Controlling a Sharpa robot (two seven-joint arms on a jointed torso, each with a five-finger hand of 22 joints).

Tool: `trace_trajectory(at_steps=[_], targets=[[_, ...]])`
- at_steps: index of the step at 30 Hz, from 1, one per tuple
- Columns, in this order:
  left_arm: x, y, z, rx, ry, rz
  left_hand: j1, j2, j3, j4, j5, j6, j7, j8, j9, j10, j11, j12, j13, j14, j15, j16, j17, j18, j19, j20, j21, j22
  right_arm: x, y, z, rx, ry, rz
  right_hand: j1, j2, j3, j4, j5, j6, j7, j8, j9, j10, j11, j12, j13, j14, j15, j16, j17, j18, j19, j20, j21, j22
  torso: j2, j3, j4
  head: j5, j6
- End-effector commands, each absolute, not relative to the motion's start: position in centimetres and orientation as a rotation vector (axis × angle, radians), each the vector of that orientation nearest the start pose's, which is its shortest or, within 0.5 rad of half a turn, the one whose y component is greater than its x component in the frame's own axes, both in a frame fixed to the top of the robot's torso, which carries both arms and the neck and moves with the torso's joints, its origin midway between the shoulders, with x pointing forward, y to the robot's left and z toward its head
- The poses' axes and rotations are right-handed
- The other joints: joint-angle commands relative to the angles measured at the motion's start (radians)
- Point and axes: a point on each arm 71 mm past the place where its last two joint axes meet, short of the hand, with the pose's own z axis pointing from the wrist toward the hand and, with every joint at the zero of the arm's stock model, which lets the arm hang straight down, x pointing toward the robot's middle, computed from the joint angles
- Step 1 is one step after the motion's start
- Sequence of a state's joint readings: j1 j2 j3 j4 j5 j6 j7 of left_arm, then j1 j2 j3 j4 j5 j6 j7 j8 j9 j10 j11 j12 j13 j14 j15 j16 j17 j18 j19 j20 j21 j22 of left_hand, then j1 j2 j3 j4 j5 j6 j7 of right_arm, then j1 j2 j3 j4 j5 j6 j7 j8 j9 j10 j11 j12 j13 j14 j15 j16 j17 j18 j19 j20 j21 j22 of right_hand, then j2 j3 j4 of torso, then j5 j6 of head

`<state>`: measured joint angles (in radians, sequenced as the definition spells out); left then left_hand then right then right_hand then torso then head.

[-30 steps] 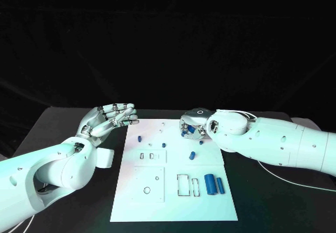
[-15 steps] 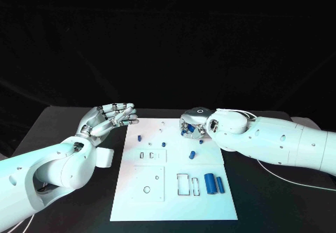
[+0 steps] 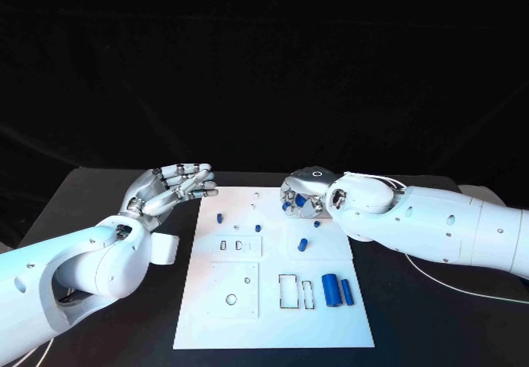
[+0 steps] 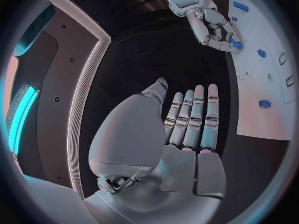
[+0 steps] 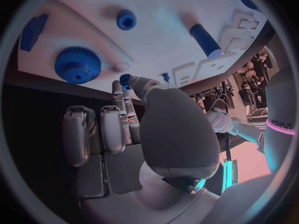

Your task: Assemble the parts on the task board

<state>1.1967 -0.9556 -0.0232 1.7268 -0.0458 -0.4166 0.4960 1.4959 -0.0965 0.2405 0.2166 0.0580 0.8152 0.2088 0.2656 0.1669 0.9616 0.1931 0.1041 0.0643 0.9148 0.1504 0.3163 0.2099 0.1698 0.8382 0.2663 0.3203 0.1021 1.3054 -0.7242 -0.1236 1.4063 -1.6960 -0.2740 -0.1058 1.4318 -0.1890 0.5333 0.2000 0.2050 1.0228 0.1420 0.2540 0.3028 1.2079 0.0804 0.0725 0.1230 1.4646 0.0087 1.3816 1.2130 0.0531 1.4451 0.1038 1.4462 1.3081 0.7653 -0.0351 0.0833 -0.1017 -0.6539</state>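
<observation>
The white task board [image 3: 331,329] lies in the middle of the black table. My right hand [image 3: 304,195] hovers over its far end and pinches a small blue gear [image 5: 126,79] between thumb and fingertips; the left wrist view shows this hand [image 4: 214,27] too. Beneath it a larger blue gear [image 5: 77,64] sits on the board [image 5: 156,15], with a small round blue part [image 5: 126,19] and a blue cylinder [image 5: 204,39] nearby. My left hand [image 3: 171,188] is raised off the board's far left corner, fingers apart and holding nothing.
Small blue parts [image 3: 219,218] [image 3: 258,227] [image 3: 302,245] stand on the board's far half. Two blue cylinders [image 3: 329,290] [image 3: 346,291] lie near its right edge beside narrow rectangular slots [image 3: 289,291]. A pale cable [image 3: 441,277] runs over the table under my right arm.
My right hand has edged slightly to the left and farther back with the small gear still pinched. The left hand has not moved.
</observation>
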Motion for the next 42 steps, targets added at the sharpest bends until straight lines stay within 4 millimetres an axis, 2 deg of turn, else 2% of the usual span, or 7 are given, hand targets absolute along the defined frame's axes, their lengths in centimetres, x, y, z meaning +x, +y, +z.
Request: trace_trajectory(at_steps=[1,5,18,23,30,35,42], targets=[[45.2,20.7,-14.9,-1.002,1.309,-1.621,-0.005,-0.003,0.003,0.003,0.001,0.007,0.035,-0.005,-0.001,0.004,0.001,-0.003,0.001,0.003,0.000,0.001,0.001,0.015,0.006,-0.002,0.002,-0.002,51.2,-16.6,-15.9,-0.431,1.492,0.499,0.002,0.012,0.010,-0.004,-0.003,0.002,0.002,0.008,0.003,0.007,0.000,-0.001,0.000,0.039,-0.008,0.006,0.000,-0.006,0.007,0.003,0.004,0.037,0.001,-0.0009,0.0012,0.000,0.009],[45.2,20.7,-14.9,-1.003,1.310,-1.621,-0.005,-0.003,0.003,0.003,0.001,0.007,0.035,-0.005,-0.001,0.004,0.001,-0.003,0.001,0.003,0.000,0.001,0.001,0.015,0.006,-0.002,0.002,-0.002,51.5,-16.1,-15.5,-0.410,1.453,0.500,0.001,0.011,0.011,-0.006,-0.004,0.002,0.003,0.008,0.004,0.007,0.000,-0.001,0.000,0.040,-0.007,0.007,0.001,-0.006,0.007,0.003,0.004,0.037,0.002,-0.0009,0.0034,0.001,0.014],[45.3,20.4,-14.9,-1.001,1.316,-1.631,-0.005,-0.003,0.003,0.003,0.001,0.007,0.035,-0.005,-0.001,0.004,0.001,-0.003,0.001,0.003,0.000,0.001,0.001,0.015,0.006,-0.002,0.002,-0.002,53.1,-13.1,-15.6,-0.400,1.417,0.520,-0.004,0.009,0.015,-0.010,-0.008,0.001,0.004,0.010,0.007,0.008,0.001,-0.002,-0.001,0.040,-0.007,0.008,0.002,-0.007,0.009,0.003,0.007,0.043,0.004,-0.0009,0.0075,0.003,0.018],[45.3,20.3,-14.9,-1.001,1.318,-1.633,-0.005,-0.003,0.003,0.003,0.001,0.007,0.035,-0.005,-0.001,0.004,0.001,-0.003,0.001,0.003,0.000,0.001,0.001,0.015,0.006,-0.002,0.002,-0.002,53.6,-12.6,-15.8,-0.397,1.419,0.512,-0.010,0.007,0.017,-0.012,-0.012,-0.002,0.005,0.010,0.009,0.007,0.002,-0.004,-0.001,0.040,-0.006,0.010,0.002,-0.007,0.009,0.004,0.008,0.044,0.004,-0.0029,0.0106,0.001,0.018],[45.2,20.3,-14.8,-1.001,1.320,-1.635,-0.004,-0.002,0.006,0.002,0.001,0.007,0.035,-0.006,-0.001,0.006,0.001,-0.005,0.001,0.004,0.001,0.000,0.002,0.015,0.007,-0.002,0.002,-0.003,54.0,-12.1,-16.3,-0.398,1.438,0.507,-0.018,0.006,0.019,-0.013,-0.016,-0.005,0.006,0.010,0.011,0.006,0.003,-0.005,-0.002,0.040,-0.005,0.010,0.001,-0.007,0.009,0.004,0.008,0.044,0.007,-0.0018,0.0075,0.005,0.017],[45.2,20.2,-14.8,-1.001,1.322,-1.637,-0.004,-0.002,0.006,0.002,0.001,0.007,0.035,-0.006,-0.001,0.006,0.001,-0.005,0.001,0.004,0.001,0.000,0.002,0.015,0.007,-0.002,0.002,-0.003,54.2,-11.9,-16.6,-0.399,1.453,0.505,-0.020,0.006,0.020,-0.013,-0.018,-0.006,0.006,0.010,0.012,0.005,0.003,-0.006,-0.002,0.039,-0.005,0.010,0.000,-0.007,0.008,0.005,0.007,0.043,0.007,-0.0025,0.0120,0.003,0.011],[45.2,20.3,-14.8,-1.002,1.322,-1.635,-0.004,-0.002,0.006,0.002,0.001,0.007,0.035,-0.006,-0.001,0.006,0.001,-0.005,0.001,0.004,0.001,0.000,0.002,0.015,0.007,-0.002,0.002,-0.003,54.3,-12.0,-17.0,-0.403,1.470,0.499,-0.023,0.005,0.020,-0.013,-0.019,-0.007,0.007,0.010,0.013,0.005,0.004,-0.006,-0.002,0.039,-0.005,0.010,0.000,-0.007,0.008,0.005,0.007,0.043,0.007,-0.0026,0.0082,0.008,0.008]])
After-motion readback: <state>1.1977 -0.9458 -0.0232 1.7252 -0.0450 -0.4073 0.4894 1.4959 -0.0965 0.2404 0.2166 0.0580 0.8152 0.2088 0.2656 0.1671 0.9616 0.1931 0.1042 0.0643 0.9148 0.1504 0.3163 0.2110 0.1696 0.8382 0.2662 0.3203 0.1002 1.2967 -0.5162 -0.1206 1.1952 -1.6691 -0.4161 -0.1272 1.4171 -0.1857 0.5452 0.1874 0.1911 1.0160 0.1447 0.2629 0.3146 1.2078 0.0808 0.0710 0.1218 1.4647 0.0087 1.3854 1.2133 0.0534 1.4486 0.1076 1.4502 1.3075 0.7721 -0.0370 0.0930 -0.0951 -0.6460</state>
